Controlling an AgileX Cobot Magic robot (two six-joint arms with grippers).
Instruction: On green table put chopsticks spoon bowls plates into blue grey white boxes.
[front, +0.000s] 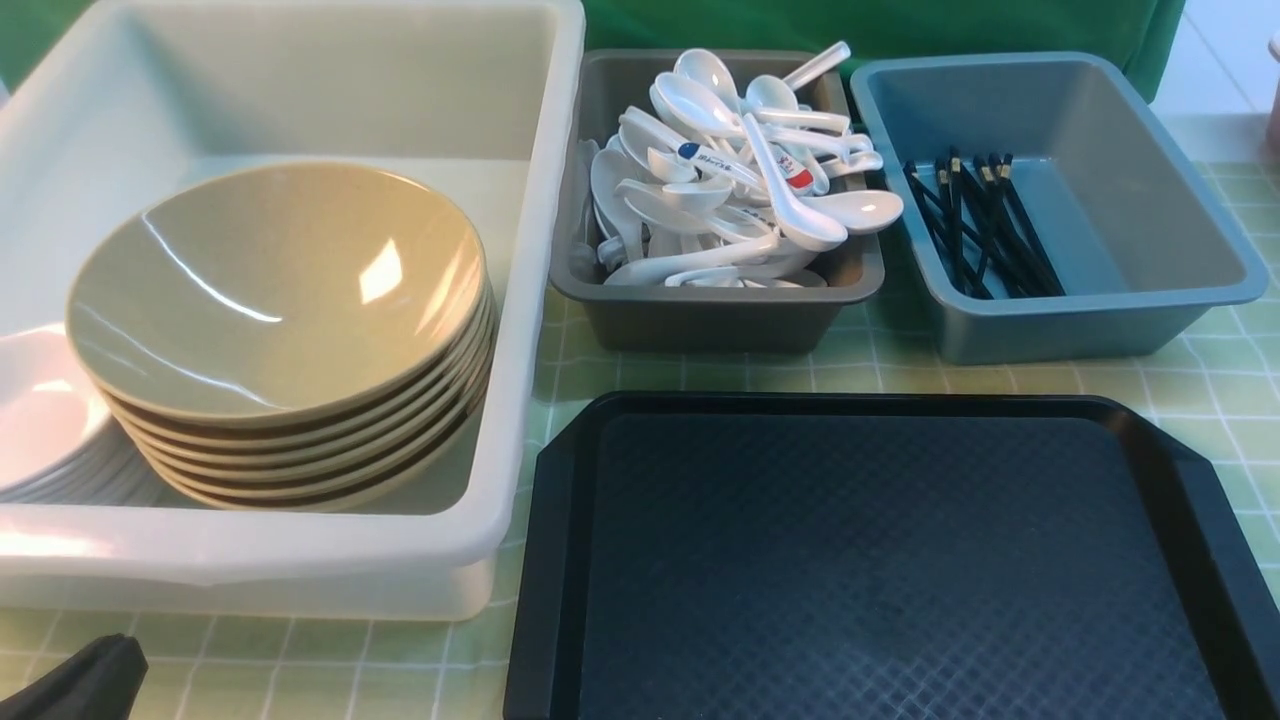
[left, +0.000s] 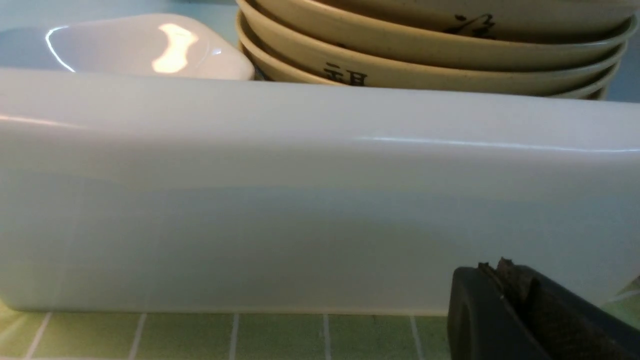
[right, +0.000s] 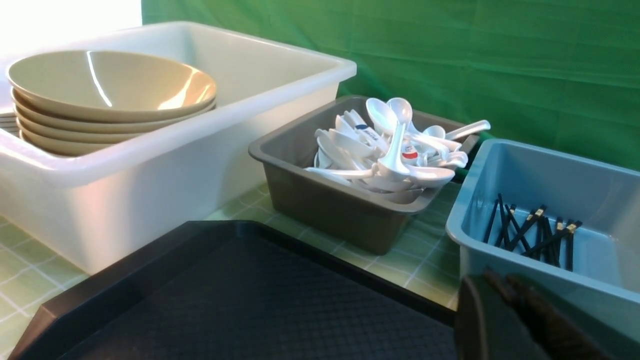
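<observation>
White box (front: 520, 330): sitting at the left of the green checked table (front: 880, 365), the largest of the three containers.
White box contents: a stack of tan bowls (front: 285, 330) is filling the near half; a stack of white plates (front: 45, 420) is lying just to the left of the bowls, touching or nearly so. Dark characters are showing on the bowl sides in the left wrist view.
Grey box (front: 710, 310): standing just right of the white box, a small gap between them.
Grey box contents: white spoons (front: 735, 175) are lying heaped above the rim, some handles poking over the far edge; two are carrying red and blue markings.
Blue box (front: 1090, 320): standing right of the grey box, close but apart.
Blue box contents: black chopsticks (front: 985, 225) with pale bands near the ends are lying bunched along the left part of the floor, roughly parallel.
Black tray (front: 880, 560): lying flat in front of the grey and blue boxes, its textured surface bare.
Left gripper (left: 520, 300): held a little above the table just in front of the white box's near wall, jaws pressed together, gripping nothing.
Right gripper (right: 515, 310): held high, away from the blue box's front corner, fingers closed together, nothing between them.
</observation>
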